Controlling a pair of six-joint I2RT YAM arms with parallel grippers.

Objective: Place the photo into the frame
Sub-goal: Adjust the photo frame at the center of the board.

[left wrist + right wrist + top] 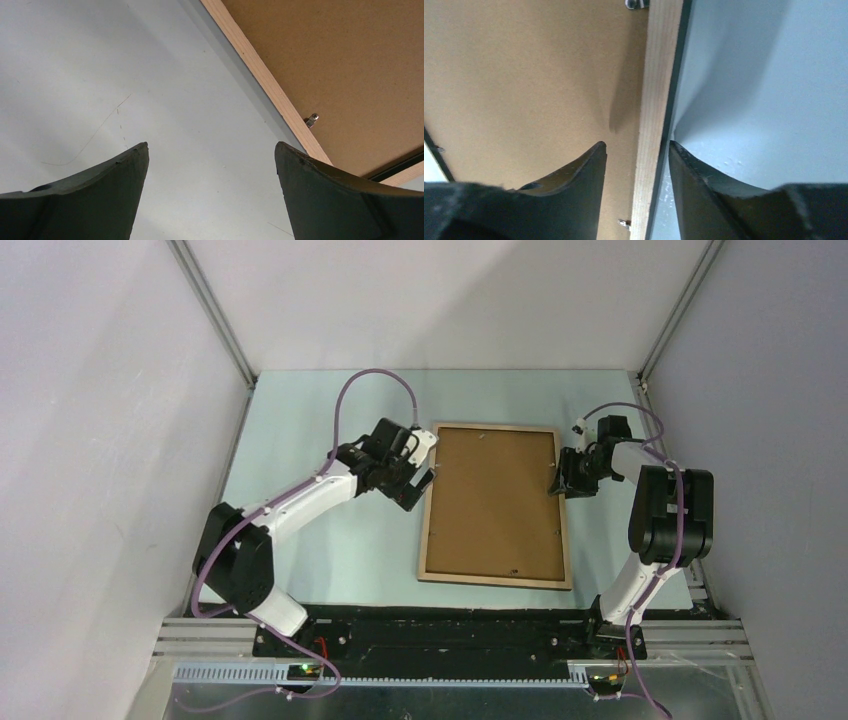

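One wrist view shows right claw (637, 145) straddling frame (657, 75).

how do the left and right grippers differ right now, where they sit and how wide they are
The left gripper is spread wide; the right gripper stands narrower. The left gripper hangs over the table beside the frame; the right gripper straddles the frame's right rail, one finger over the brown backing panel, the other outside it. Shared: both have black fingers and sit by the frame's far half.
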